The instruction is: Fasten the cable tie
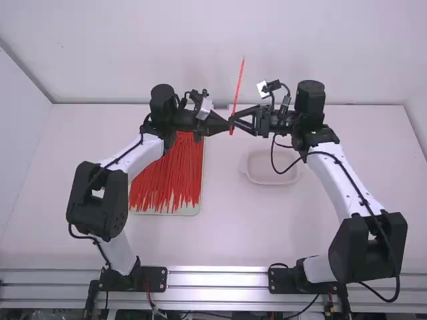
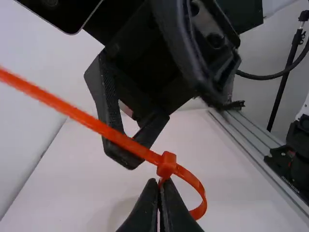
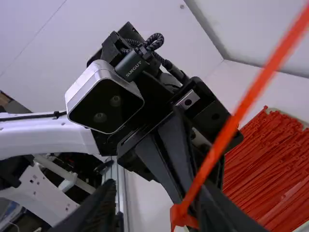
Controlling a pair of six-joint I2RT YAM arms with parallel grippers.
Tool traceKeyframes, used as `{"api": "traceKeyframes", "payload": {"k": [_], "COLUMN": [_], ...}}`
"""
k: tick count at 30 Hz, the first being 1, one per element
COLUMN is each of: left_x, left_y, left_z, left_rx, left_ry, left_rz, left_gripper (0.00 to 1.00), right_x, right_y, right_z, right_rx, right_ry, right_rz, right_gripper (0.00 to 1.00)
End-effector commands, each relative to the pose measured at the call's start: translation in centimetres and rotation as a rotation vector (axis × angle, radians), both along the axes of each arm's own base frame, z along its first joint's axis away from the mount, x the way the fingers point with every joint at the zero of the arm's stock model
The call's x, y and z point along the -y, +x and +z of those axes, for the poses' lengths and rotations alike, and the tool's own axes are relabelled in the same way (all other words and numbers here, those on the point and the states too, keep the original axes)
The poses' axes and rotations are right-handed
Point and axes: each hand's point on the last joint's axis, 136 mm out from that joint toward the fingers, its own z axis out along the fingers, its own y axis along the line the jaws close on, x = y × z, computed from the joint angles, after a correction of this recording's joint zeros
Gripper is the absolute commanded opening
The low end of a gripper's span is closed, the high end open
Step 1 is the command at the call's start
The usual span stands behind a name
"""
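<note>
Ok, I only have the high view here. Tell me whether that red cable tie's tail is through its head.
Observer: It is. The left wrist view shows the cable tie with its tail through the head, which leaves a small loop.
Operator: Give me the left gripper's hold.
Observer: The left gripper is shut on the tie, right at the head.
Operator: Now the right one.
Observer: The right gripper is open, with one finger on either side of the strap.
</note>
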Motion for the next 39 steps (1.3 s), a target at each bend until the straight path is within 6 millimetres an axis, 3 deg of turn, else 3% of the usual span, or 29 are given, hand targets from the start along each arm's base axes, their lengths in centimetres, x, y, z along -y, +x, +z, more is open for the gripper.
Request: {"api": "traceKeyframes", "payload": {"k": [1,6,7,16,18,20,22,34,39], "left_x": [0.1,0.1,0.1,0.1,0.1,0.2,0.2,-3.2,-6.1], "left_y": [-0.3,-0.3,-0.3,-0.2,0.6,1.2,1.5,3.5,6.0], "left_z": [-0.1,-0.1,-0.1,-0.1,-0.1,-0.2,-0.2,-2.3,-4.9], "left_rx": [0.007,0.007,0.007,0.007,-0.018,-0.053,-0.074,-0.239,-0.440], "left_ry": [0.000,0.000,0.000,0.000,0.001,0.003,0.005,0.046,0.091], "left_rz": [-0.018,-0.018,-0.018,-0.014,0.034,0.068,0.088,0.175,0.340], "left_gripper": [0.02,0.02,0.02,0.02,0.21,0.32,0.99,0.99,0.99], "right_x": [-0.1,-0.4,-0.3,0.0,0.2,0.6,1.1,4.0,5.1], "right_y": [-0.4,-0.5,-0.5,-0.4,-0.3,-0.1,0.1,1.4,2.3], "right_z": [1.5,1.5,1.5,1.4,1.4,1.2,0.8,-3.2,-6.0], "right_rx": [0.044,0.044,0.044,0.044,0.054,0.053,0.064,0.083,0.074], "right_ry": [0.009,0.009,0.009,0.008,0.005,0.001,-0.009,-0.155,-0.296], "right_rz": [0.011,0.018,0.018,0.009,0.006,-0.005,-0.012,-0.125,-0.213], "right_gripper": [0.27,0.10,0.01,0.00,0.00,0.00,0.00,0.00,0.00]}}
